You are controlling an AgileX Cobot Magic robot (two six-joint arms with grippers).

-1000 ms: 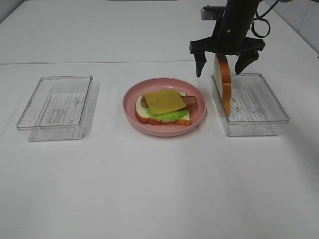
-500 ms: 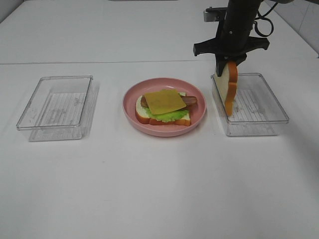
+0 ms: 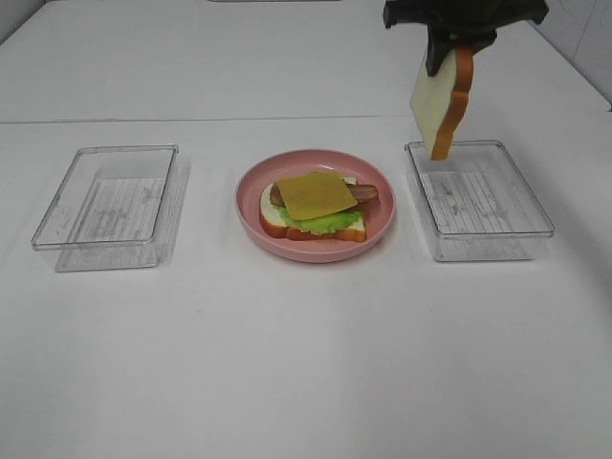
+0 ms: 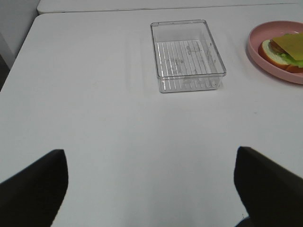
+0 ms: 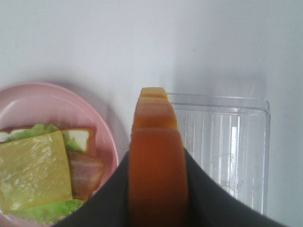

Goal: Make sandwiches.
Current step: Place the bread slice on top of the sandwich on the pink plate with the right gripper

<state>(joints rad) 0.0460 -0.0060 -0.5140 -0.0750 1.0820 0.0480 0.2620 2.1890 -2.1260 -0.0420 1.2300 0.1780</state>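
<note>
On the pink plate (image 3: 382, 215) lies an open sandwich stack (image 3: 316, 206): a bread slice, green lettuce, a sausage and a yellow cheese slice (image 3: 316, 194) on top. It also shows in the right wrist view (image 5: 42, 175) and at the edge of the left wrist view (image 4: 284, 49). My right gripper (image 3: 449, 53) is shut on a second bread slice (image 3: 440, 96), holding it edge-up in the air above the right clear tray (image 3: 483, 201); its orange crust (image 5: 156, 156) shows in the right wrist view. My left gripper (image 4: 151, 189) is open and empty, over bare table.
An empty clear tray (image 3: 110, 206) stands at the left, also in the left wrist view (image 4: 187, 54). The right tray (image 5: 227, 142) is empty. White table all around; a seam runs across behind the plate.
My right gripper closed on the bread slice that stood in the right tray and lifted it up out of the tray. The plate and the left tray have not moved.
</note>
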